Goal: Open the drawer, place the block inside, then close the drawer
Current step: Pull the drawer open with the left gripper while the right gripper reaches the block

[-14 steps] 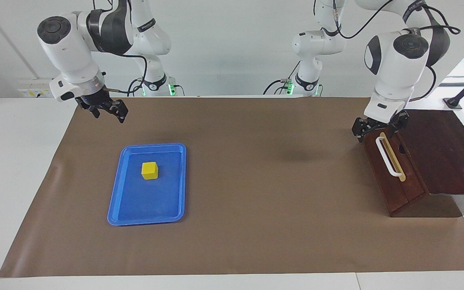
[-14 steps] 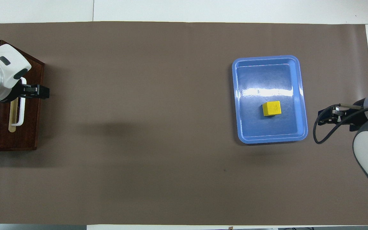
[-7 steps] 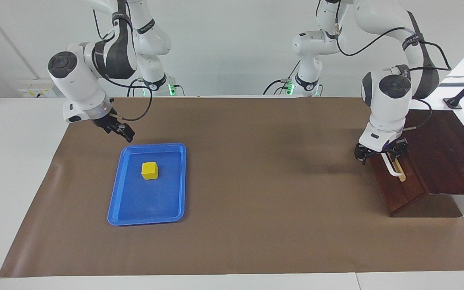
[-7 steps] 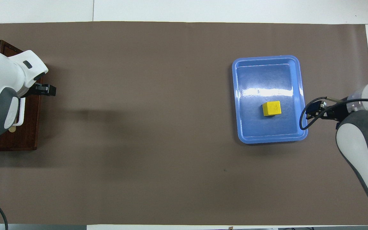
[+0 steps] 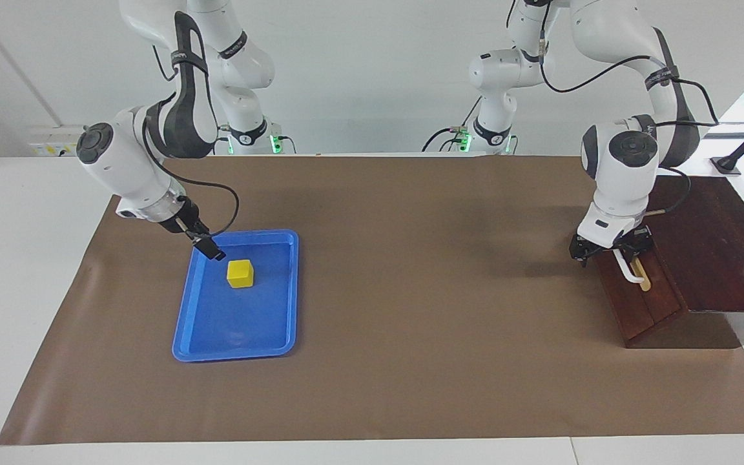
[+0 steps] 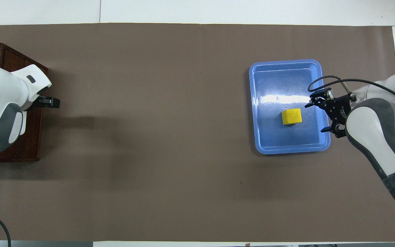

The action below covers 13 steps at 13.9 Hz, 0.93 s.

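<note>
Drawer (image 5: 637,294) shut, at left arm's end of surface; left hand (image 5: 611,250) open at its white bar handle (image 5: 630,271). Blue tray (image 5: 199,336) holds yellow block (image 5: 240,273); right hand (image 5: 207,245) open, just beside block, over tray's right rim.

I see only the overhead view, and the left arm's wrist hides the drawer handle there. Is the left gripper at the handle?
Observer: Yes. The left gripper is open at the white handle's middle; contact I cannot tell.
Operator: Is the drawer open?
Observer: No, the drawer front sits flush in its box.
Operator: Does the right gripper touch the block?
Observer: No. The right gripper hangs above the blue tray, apart from the block.
</note>
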Available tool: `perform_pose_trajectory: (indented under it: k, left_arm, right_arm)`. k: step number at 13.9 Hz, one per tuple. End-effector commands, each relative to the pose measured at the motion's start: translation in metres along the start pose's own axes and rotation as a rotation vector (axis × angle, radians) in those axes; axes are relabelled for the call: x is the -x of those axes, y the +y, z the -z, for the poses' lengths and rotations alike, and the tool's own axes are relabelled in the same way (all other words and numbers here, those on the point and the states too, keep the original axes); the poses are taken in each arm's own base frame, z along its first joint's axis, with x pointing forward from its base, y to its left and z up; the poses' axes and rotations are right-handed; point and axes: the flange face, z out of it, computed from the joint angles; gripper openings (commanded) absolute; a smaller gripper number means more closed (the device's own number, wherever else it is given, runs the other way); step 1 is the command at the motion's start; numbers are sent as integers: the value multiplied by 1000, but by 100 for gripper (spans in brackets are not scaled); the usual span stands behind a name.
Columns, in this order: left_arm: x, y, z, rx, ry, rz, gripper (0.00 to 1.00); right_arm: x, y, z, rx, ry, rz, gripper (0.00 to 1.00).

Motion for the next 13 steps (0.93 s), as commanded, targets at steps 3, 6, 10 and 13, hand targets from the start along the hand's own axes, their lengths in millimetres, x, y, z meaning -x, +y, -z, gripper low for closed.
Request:
perform_pose_trajectory:
  k: [3, 6, 10, 13]
  left_arm:
    - [2, 38, 7, -3, 38, -58, 100]
    - [0, 71, 17, 8, 47, -40, 100]
    - [1, 100, 27, 11, 33, -29, 100]
    - [4, 119, 32, 26, 19, -2, 100]
  right_arm:
    - [-28, 7, -36, -53, -95, -200, 100]
    - [-48, 13, -53, -70, -144, -279, 100]
    - [-64, 16, -69, -66, -226, -341, 100]
    - [-63, 15, -71, -73, -250, -350, 100]
